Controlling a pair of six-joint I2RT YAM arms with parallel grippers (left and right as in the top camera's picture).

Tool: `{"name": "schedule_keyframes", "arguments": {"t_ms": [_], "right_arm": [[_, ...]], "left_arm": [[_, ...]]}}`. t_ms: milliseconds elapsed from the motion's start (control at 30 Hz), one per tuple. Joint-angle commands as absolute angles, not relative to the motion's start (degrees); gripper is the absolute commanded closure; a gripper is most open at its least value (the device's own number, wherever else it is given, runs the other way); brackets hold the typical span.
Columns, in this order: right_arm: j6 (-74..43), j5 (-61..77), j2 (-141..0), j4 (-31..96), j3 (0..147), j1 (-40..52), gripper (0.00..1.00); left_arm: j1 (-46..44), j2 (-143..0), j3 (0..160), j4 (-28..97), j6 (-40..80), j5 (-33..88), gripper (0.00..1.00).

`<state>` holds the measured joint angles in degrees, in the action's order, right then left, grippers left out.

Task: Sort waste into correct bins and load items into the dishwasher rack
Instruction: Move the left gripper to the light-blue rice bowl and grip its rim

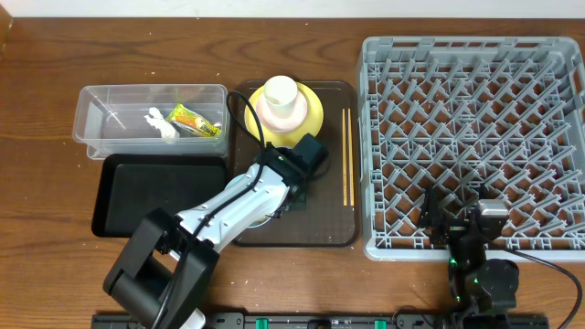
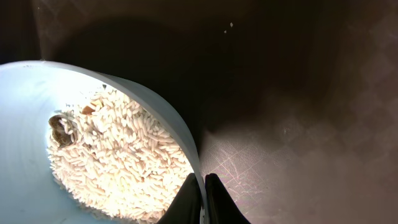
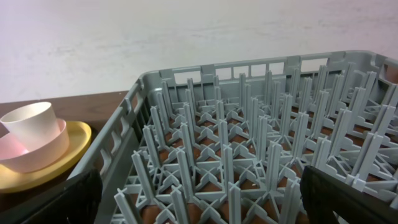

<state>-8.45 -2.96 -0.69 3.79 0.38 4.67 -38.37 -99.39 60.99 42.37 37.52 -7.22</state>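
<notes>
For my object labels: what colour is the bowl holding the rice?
Light blue; the bowl shows best in the left wrist view.

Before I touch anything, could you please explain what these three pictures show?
Two robot arms work at a table. One picture looks down from above; the others come from a camera on each wrist. From above: a grey rack, a brown tray carrying a yellow plate, pink bowl and white cup stacked, plus chopsticks; a clear tub holding a tissue and wrapper; a black tray. The left end effector is pinched shut on the rim of a light-blue bowl of rice. The right end effector hangs open by the rack's near edge, holding nothing.
</notes>
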Motion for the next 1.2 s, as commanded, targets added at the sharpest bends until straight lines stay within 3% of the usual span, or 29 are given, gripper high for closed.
{"name": "schedule_keyframes", "arguments": {"t_ms": [0,1167], "right_arm": [[-7.62,-2.94,-0.49,4.03,0.32,4.29,0.01],[-7.62,-2.94,-0.49,4.03,0.32,4.29,0.01]], "left_arm": [[-38.83,-99.98,60.23,42.48,38.24,-5.56,0.94],[-39.35,-89.84,60.69,43.62,38.2,-5.17,0.94]]}}
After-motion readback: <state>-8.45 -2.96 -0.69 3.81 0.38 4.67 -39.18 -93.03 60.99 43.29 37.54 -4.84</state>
